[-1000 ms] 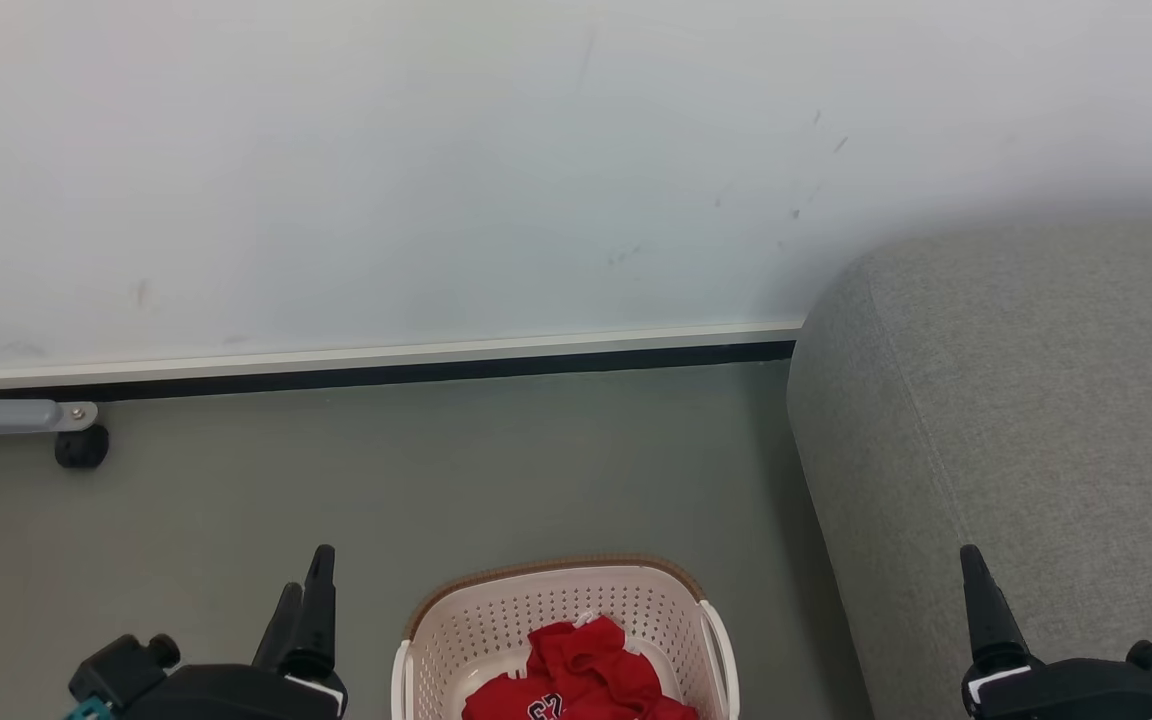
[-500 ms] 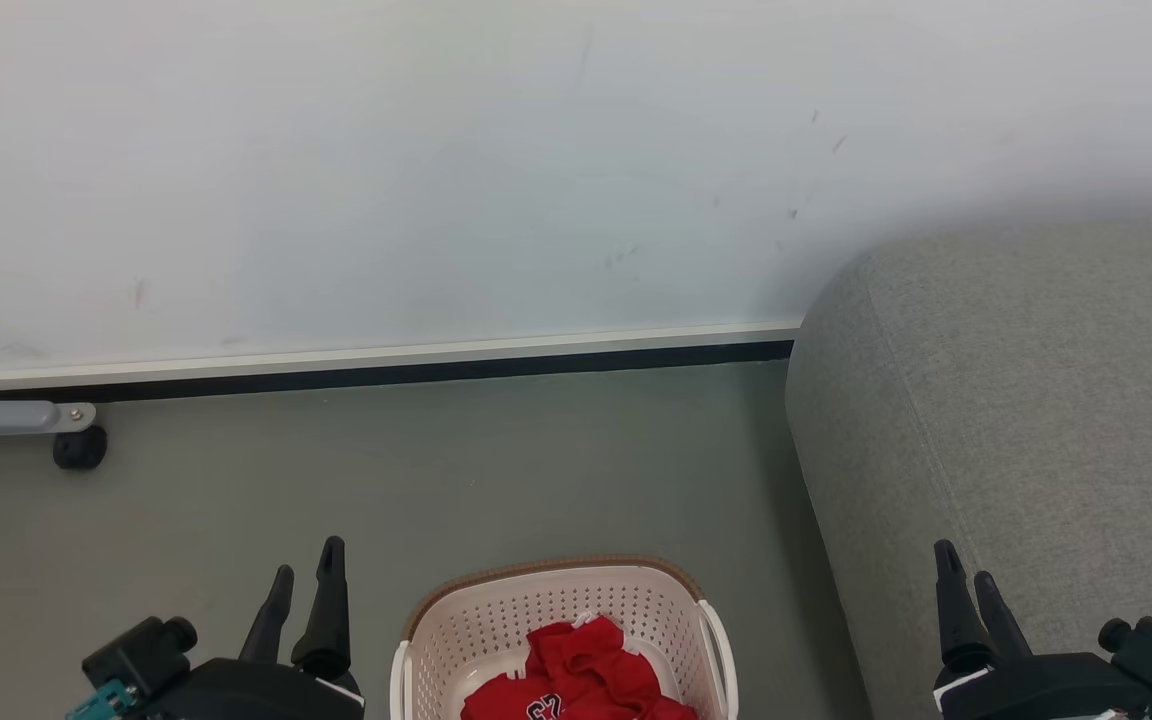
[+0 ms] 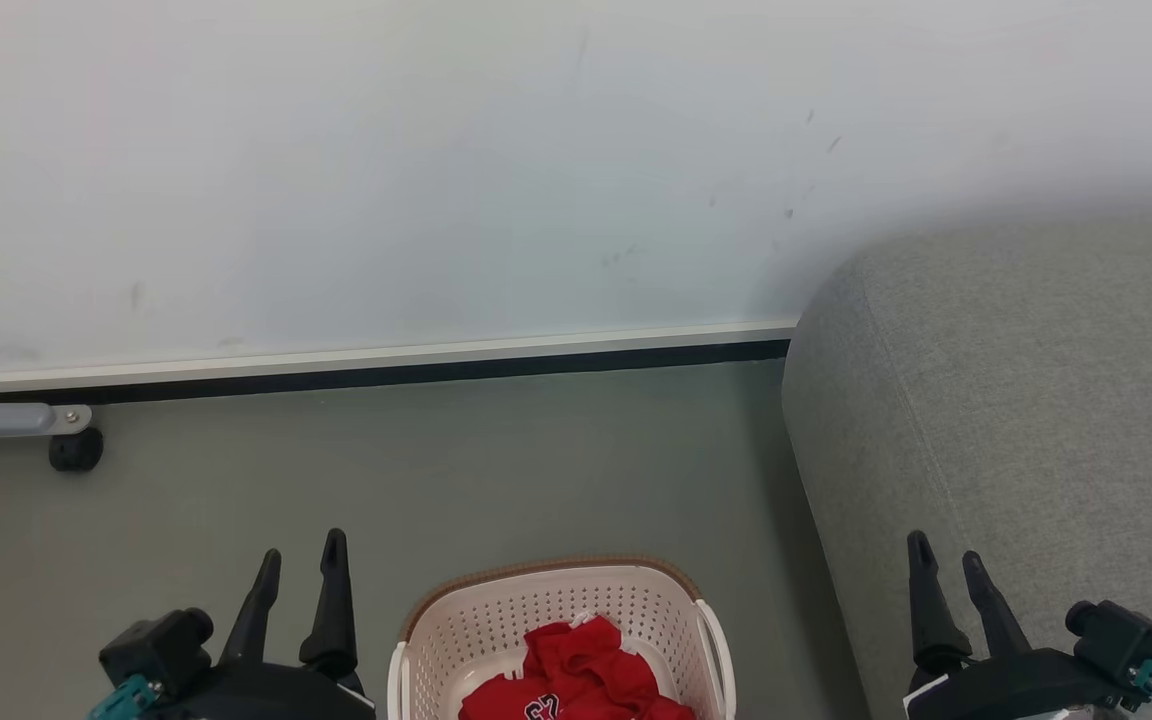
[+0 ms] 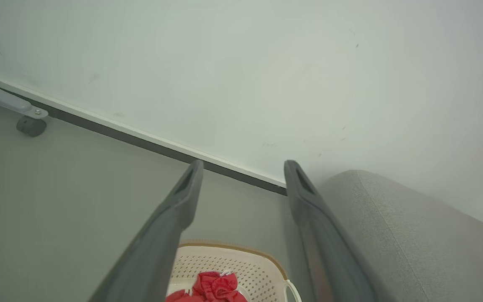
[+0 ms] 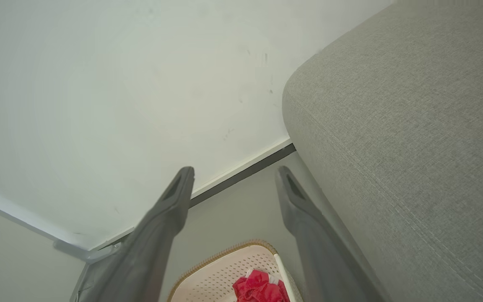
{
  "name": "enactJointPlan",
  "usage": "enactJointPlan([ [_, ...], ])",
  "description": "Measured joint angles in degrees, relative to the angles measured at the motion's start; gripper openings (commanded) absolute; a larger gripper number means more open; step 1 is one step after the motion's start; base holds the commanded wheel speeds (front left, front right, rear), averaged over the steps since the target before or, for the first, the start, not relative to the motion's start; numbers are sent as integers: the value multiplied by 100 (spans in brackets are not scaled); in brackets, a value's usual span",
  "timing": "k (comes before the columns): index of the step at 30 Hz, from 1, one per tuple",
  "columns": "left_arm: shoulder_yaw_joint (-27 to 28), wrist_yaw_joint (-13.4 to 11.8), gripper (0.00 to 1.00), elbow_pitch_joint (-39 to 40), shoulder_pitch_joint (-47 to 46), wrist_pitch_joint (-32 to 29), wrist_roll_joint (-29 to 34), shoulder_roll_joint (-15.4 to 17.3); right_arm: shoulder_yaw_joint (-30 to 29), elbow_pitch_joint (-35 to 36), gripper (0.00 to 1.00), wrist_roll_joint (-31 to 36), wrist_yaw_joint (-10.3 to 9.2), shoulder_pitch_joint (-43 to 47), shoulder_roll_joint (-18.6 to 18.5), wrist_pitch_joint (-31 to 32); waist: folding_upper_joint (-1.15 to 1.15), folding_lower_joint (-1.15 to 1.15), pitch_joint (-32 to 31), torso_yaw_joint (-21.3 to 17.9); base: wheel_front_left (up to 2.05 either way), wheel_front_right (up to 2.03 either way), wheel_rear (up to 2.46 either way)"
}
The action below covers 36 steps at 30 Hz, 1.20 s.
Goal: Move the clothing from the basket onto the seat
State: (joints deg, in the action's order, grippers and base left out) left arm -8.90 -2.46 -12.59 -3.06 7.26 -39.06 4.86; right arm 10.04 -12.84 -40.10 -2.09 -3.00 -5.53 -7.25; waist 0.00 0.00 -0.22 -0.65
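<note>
Soft, even light, bright on the wall (image 3: pixel 436 150), no glare. A faint shadow lies on the wall just above the seat (image 3: pixel 1036 400) and darkens the floor (image 3: pixel 536 460) beside it. The head view is sharp; in both wrist views the near fingers (image 4: pixel 157 243) are blurred, yet the seat's weave shows crisp in the right one

The left jaws stand at the lower left of the head view. Their two long, dark, tapered fingers (image 3: pixel 333 600) point up with a clear gap between the tips, above a black wrist housing (image 3: pixel 236 690) at the bottom edge. The right jaws, at the lower right, are parted too, with both fingers leaning slightly left. In the left wrist view the fingers (image 4: pixel 174 226) rise well apart, and in the right wrist view the fingers (image 5: pixel 300 214) are spread just as wide.
</note>
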Motion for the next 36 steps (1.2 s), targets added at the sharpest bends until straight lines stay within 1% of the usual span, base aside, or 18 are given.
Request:
enactJointPlan([
  [29,-125,-371,100,142,123,577,2046,1,552,323,100,2173,-358,-20,-178,-590,0,0,23,-50,0,0,0],
  [30,-131,-400,100,144,129,606,2146,1,567,335,100,2252,-393,-20,-189,-600,0,0,21,-52,0,0,0],
  [36,-166,-446,100,144,170,704,2535,2,675,383,100,2663,-453,-20,-215,-706,0,0,5,-62,0,0,0],
])
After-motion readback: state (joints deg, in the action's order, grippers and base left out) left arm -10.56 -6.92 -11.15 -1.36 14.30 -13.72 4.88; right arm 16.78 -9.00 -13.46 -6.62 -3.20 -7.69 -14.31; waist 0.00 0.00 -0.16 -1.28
